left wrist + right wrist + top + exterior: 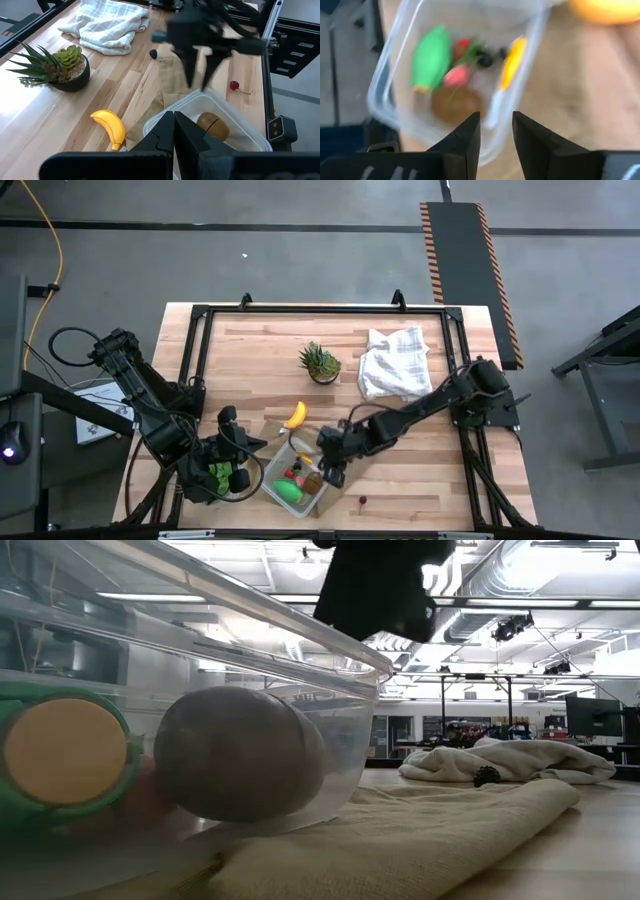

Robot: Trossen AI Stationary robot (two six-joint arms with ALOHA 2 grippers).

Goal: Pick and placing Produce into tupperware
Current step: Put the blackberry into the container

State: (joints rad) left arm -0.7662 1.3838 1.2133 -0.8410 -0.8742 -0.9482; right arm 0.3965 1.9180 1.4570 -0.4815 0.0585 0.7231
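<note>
Right hand (331, 477) slightly parted, empty, above the tupperware (272, 489) (kiwi (213, 125) inside); left hand (173, 131) closed, empty.

Left arm (150, 405): dark, jointed, black cable looped at shoulder | Right arm (420, 412): dark, slim links, bulky base housing | Right gripper (496, 131): two black tapered fingers | Left gripper (174, 131): black wedge-shaped fingers

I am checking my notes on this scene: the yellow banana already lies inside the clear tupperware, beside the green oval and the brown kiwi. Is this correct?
Not quite. The banana is outside the tupperware, lying on the table next to it, as the high view shows. The green oval and the brown kiwi are inside the box, as you wrote.
</note>
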